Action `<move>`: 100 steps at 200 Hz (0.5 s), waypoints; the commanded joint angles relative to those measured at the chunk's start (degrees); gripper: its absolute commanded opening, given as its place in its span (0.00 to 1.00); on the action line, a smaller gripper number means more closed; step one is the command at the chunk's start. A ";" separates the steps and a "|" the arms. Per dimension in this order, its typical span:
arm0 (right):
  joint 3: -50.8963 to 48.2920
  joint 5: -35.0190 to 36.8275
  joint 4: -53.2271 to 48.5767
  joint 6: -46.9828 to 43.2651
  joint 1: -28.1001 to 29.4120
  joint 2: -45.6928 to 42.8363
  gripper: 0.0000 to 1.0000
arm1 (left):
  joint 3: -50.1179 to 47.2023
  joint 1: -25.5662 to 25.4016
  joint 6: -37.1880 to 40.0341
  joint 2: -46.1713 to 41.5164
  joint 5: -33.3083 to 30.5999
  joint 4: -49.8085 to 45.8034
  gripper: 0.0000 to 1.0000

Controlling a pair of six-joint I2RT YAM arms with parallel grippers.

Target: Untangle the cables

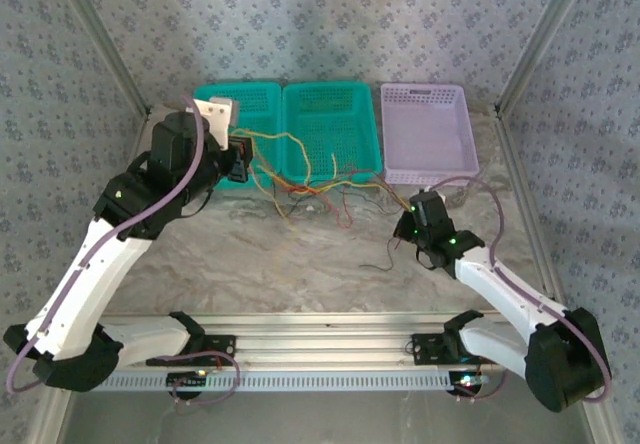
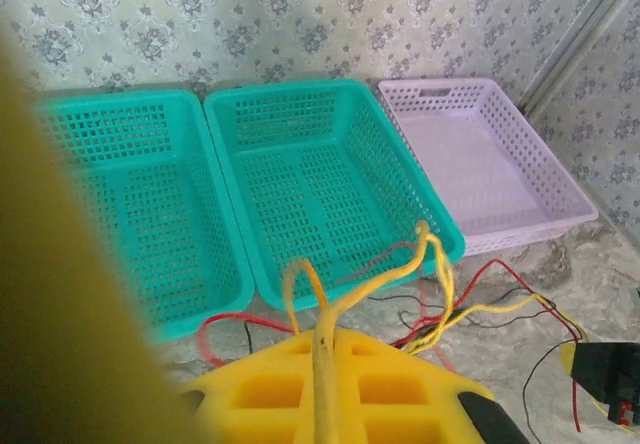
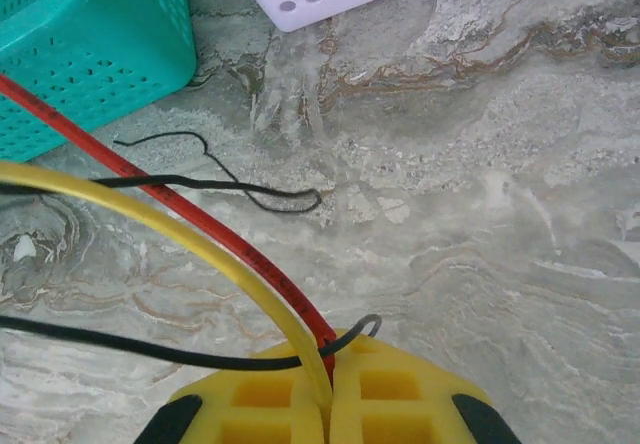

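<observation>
Glossy cables (image 3: 200,251), matt marbled table (image 3: 500,214)

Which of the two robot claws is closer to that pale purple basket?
Right. The right gripper sits just in front of the near-left corner of the lilac basket; the left gripper is farther off, over the front of the leftmost teal basket.

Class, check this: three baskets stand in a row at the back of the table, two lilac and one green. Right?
No: the left basket and middle basket are green, only the right basket lilac, as the top external view shows.
</observation>
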 commanded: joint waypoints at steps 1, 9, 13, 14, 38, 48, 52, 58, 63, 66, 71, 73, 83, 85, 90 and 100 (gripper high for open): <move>-0.70 0.73 -0.29 -1.34 -0.31 -3.26 0.00 | -1.30 0.41 -0.64 -0.35 0.93 1.64 0.00; -0.61 -0.02 0.08 -2.91 -0.29 -3.72 0.00 | -2.20 0.52 -1.17 -0.33 1.43 2.25 0.00; -0.52 -0.62 0.50 -3.73 -0.26 -3.81 0.00 | -2.63 0.42 -1.37 -0.37 1.67 2.62 0.00; -0.52 -0.79 0.60 -3.85 -0.26 -3.89 0.00 | -2.80 0.46 -1.47 -0.34 1.75 2.70 0.00; 0.63 -2.80 0.82 -4.67 0.03 -3.77 0.00 | -4.98 0.52 -2.65 -0.05 2.38 4.86 0.00; 1.10 -3.40 0.77 -5.11 0.14 -3.31 0.00 | -5.29 0.49 -2.97 0.21 2.49 5.57 0.00; 1.20 -4.03 1.06 -5.44 0.15 -3.08 0.00 | -5.32 0.52 -3.13 0.37 2.55 5.79 0.00; 1.35 -5.19 1.51 -5.90 0.10 -2.47 0.00 | -5.24 0.50 -3.29 0.46 2.82 6.14 0.00; 1.61 -6.05 1.61 -6.15 0.21 -1.80 0.01 | -5.18 0.49 -3.33 0.73 3.05 6.37 0.00; 1.74 -6.46 1.50 -6.20 0.30 -1.36 0.03 | -5.05 0.49 -3.41 0.80 3.12 6.45 0.00; 2.00 -7.01 1.34 -6.16 0.41 -0.58 0.08 | -5.08 0.49 -3.55 0.98 3.27 6.63 0.00; 2.09 -7.30 1.41 -6.23 0.51 -0.26 0.10 | -5.08 0.49 -3.59 1.04 3.39 6.77 0.00; 2.38 -8.41 1.52 -6.72 0.83 0.87 0.21 | -5.03 0.49 -3.77 1.17 3.92 7.12 0.00; 2.45 -8.46 1.46 -6.76 0.94 0.94 0.23 | -4.98 0.49 -3.86 1.26 4.04 7.11 0.00; 2.55 -8.56 1.53 -6.82 1.33 0.97 0.29 | -5.03 0.49 -3.95 1.39 4.38 7.09 0.00; 2.37 -9.46 2.69 -7.56 2.21 0.02 0.37 | -5.25 0.54 -4.20 1.57 5.16 7.15 0.00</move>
